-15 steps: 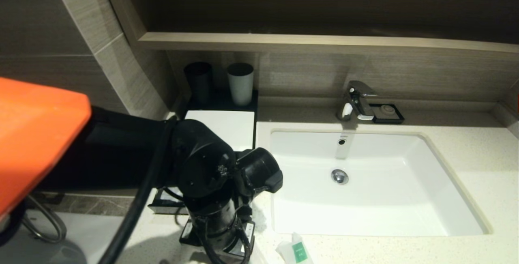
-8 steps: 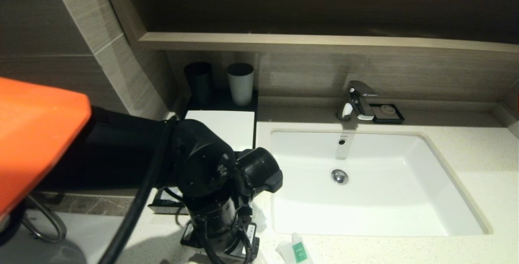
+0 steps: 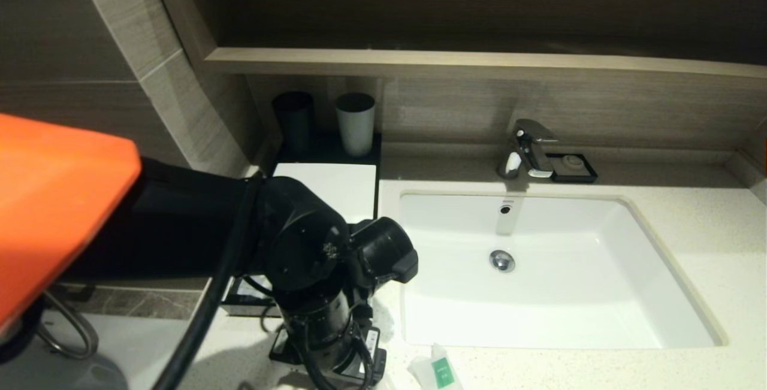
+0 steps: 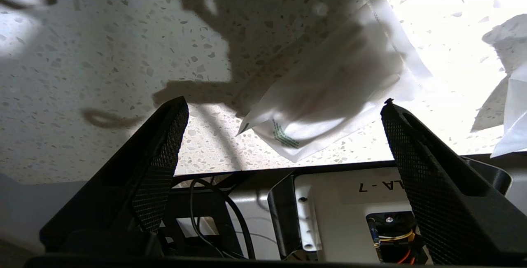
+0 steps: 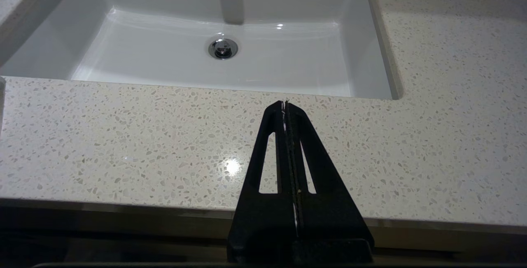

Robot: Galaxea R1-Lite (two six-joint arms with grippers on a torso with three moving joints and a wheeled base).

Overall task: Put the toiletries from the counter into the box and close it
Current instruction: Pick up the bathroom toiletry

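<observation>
Left end effector (image 4: 284, 111) gapes wide above one white packet (image 4: 325, 107), perhaps untouched, on the counter (image 4: 103, 54).

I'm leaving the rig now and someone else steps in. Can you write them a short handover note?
Left gripper: open, empty, poised over a white plastic-wrapped packet lying on the cream speckled stone counter.
Right gripper: shut, empty, parked over the counter in front of the white basin.
White sachet with green label lies on the counter's front edge.
Black box with white top panel sits left of the basin; its front is hidden behind the left arm.
Left: both packets, then closing the box.
</observation>
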